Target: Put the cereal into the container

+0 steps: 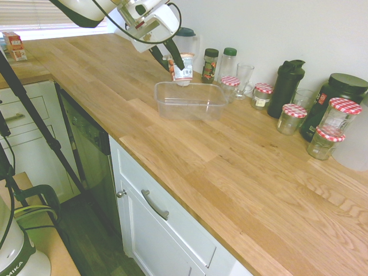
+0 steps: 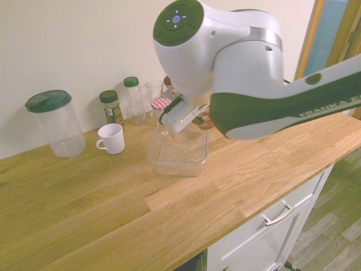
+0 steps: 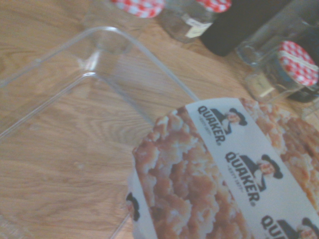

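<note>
Jaws of my gripper (image 1: 179, 68) clamp the cereal (image 1: 183, 73) above the container's (image 1: 190, 112) far edge. Carry nearly done; I judge lowering and release remain.

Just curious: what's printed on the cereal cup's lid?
Golden-brown oat clusters crossed by a white band of Quaker logos on the cereal lid; clearest in the wrist view.

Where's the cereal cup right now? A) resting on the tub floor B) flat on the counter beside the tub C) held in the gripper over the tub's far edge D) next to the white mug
C: the cereal cup hangs in the gripper above the far rim of the container, not yet on its floor.
</note>
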{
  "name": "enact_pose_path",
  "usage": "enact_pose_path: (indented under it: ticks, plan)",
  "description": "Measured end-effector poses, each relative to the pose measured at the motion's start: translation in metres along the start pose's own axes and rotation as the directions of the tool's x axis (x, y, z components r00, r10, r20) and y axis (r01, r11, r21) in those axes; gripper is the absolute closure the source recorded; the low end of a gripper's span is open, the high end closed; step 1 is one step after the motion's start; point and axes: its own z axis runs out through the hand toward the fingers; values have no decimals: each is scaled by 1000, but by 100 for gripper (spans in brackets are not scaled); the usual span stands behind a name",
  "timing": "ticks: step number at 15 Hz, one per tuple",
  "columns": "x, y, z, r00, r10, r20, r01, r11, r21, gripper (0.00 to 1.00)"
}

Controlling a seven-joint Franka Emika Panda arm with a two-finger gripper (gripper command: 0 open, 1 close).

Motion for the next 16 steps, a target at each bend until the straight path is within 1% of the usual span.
enact_pose_path:
  ticks: [1,4,6,8,10,12,16]
  plan:
    - [2,-8,1,999,-34,19,34,999,-3,100]
    - [12,-22,13,984,-124,128,126,992,-8,100]
    - [21,-24,29,971,-153,184,159,987,-16,100]
    - [31,-23,44,961,-169,220,179,983,-26,100]
    - [35,-24,55,952,-187,241,202,979,-37,100]
    - [28,-34,66,943,-217,252,235,971,-39,100]
    - [18,-54,79,908,-320,270,336,942,-14,100]
